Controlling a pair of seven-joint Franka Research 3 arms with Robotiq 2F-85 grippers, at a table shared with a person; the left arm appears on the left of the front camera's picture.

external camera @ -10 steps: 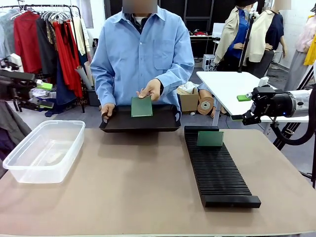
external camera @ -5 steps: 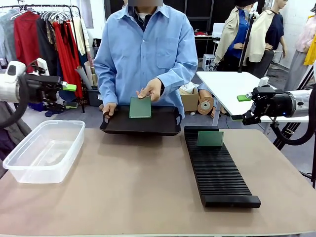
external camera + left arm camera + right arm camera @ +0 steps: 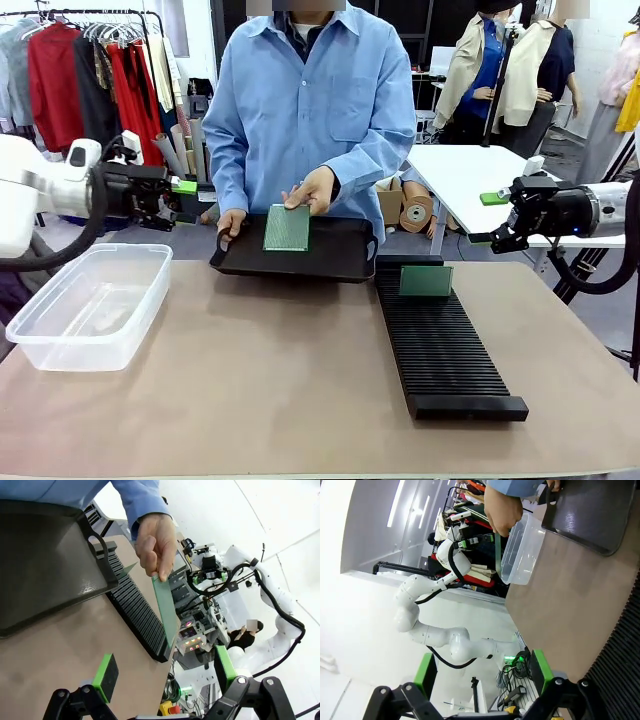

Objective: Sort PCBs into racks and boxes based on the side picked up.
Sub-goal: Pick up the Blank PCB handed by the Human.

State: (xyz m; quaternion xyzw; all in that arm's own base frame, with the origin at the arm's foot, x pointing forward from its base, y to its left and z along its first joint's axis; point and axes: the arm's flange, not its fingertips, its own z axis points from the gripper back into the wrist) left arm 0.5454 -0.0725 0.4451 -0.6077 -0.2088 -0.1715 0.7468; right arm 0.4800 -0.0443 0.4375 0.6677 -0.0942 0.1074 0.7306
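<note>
The left claw [image 3: 186, 201] hangs spread wide with nothing between its green pads. Just below it, toward the robot, sits the clear tub [image 3: 60, 352]. Straight ahead of the fingertips comes the person's hand [image 3: 231, 222] gripping the handle of a black tray [image 3: 335, 262]. A little beyond that, the person's other hand [image 3: 310, 188] holds a PCB [image 3: 287, 228] upright by its top edge, dot-grid face toward the robot.

The likeliest trouble is that nearer hand. It lies about on the line from the claw to the board, so a straight push forward could knock the knuckles or the tray rim. At the board itself, pads closing too high would nip the fingers holding it. A pinch on one corner alone would probably let the thin board swing or slip once it is let go. Misjudging which face is offered would send it to the wrong place.

Farther on past the board lies the slotted black rack [image 3: 440, 350], with another PCB [image 3: 426, 281] standing in a slot at its far end. Farthest from the left claw, the right claw [image 3: 487, 218] is also spread and empty, hanging beyond the rack's far end.

The left forearm runs level in from the side, wrist rolled so one pad sits above the other. In the left wrist view the board stands edge-on between the two fingers' lines.
</note>
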